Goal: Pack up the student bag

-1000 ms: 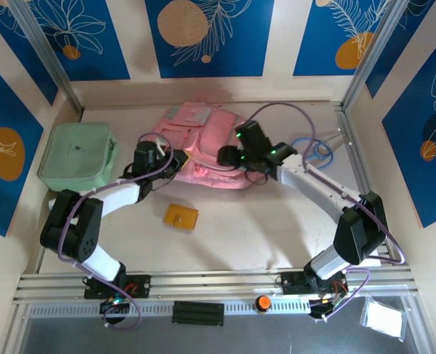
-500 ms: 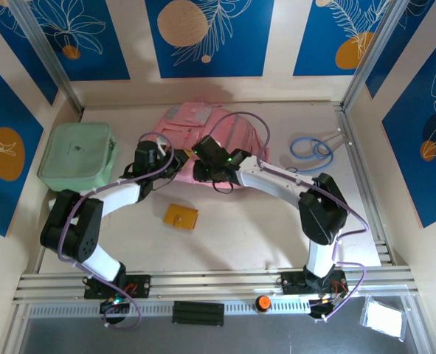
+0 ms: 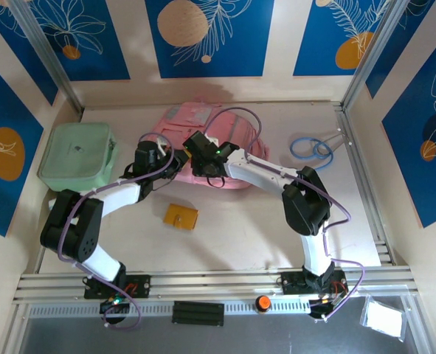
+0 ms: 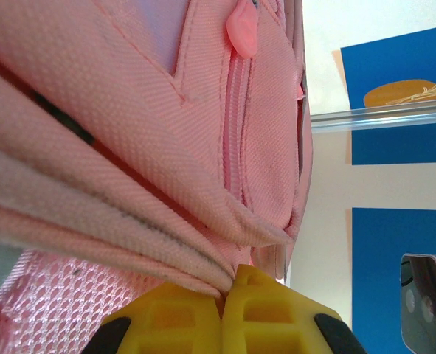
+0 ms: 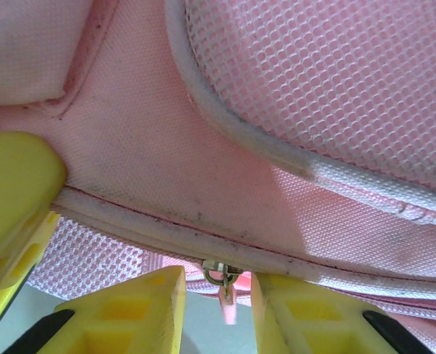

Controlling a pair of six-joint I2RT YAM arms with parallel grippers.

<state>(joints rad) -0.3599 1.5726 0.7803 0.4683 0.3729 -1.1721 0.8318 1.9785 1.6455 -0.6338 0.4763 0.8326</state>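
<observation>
The student bag [image 3: 216, 131], a pink backpack, lies flat at the back middle of the table. My left gripper [image 3: 173, 164] is at its near left edge. In the left wrist view it [image 4: 225, 295] is shut on a fold of the bag's pink fabric [image 4: 166, 221]. My right gripper [image 3: 193, 147] reaches in from the right over the bag's left part. Its yellow fingers [image 5: 151, 310] stand apart under a piped seam [image 5: 166, 232]. A metal zip slider with a pink pull [image 5: 223, 279] hangs in the gap, touching neither finger.
A mint green zip case [image 3: 77, 155] lies at the left wall. A flat orange square [image 3: 181, 216] rests on the table in front of the bag. A blue cable loop [image 3: 311, 147] lies at the right, near the metal frame post.
My right arm has swung left across the bag to its left part, and its jaws have narrowed around the zip pull. The left gripper has kept its hold in the same place.
</observation>
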